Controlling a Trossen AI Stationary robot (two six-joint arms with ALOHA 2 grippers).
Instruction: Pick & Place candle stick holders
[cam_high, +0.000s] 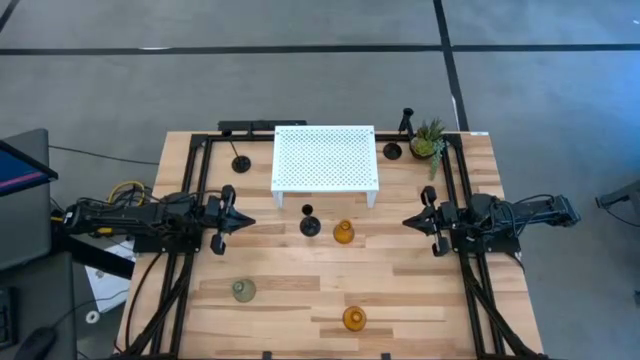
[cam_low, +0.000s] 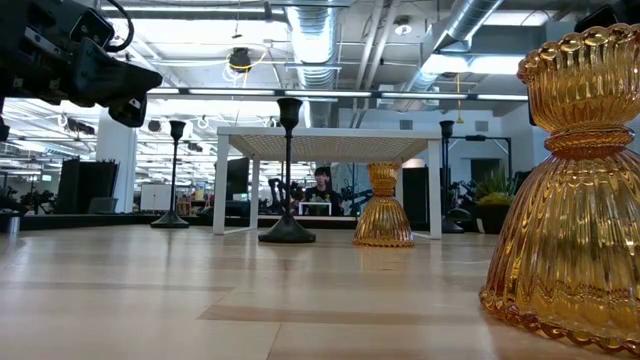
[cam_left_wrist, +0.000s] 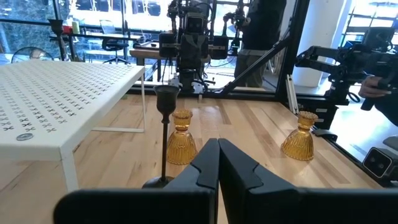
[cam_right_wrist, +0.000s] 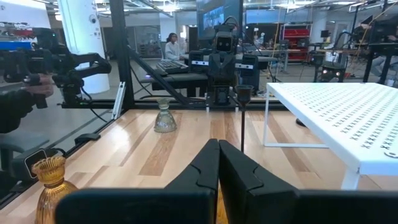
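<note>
Left hand (cam_high: 240, 222) at 9 o'clock, right hand (cam_high: 410, 222) at 3 o'clock, both pinched together, empty, parked facing inward; candle holders scattered on counter (cam_high: 290, 300): black one (cam_high: 309, 225) and amber one (cam_high: 343, 233) at centre, within either's reach

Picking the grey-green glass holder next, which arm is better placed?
Left, probably. The grey-green glass holder sits on the left arm's side, nearer the left gripper than the right gripper. Both grippers are shut and hold nothing.

Grey floor (cam_high: 300, 70) surrounds the table; ceiling ducts (cam_low: 315, 40) run overhead.
</note>
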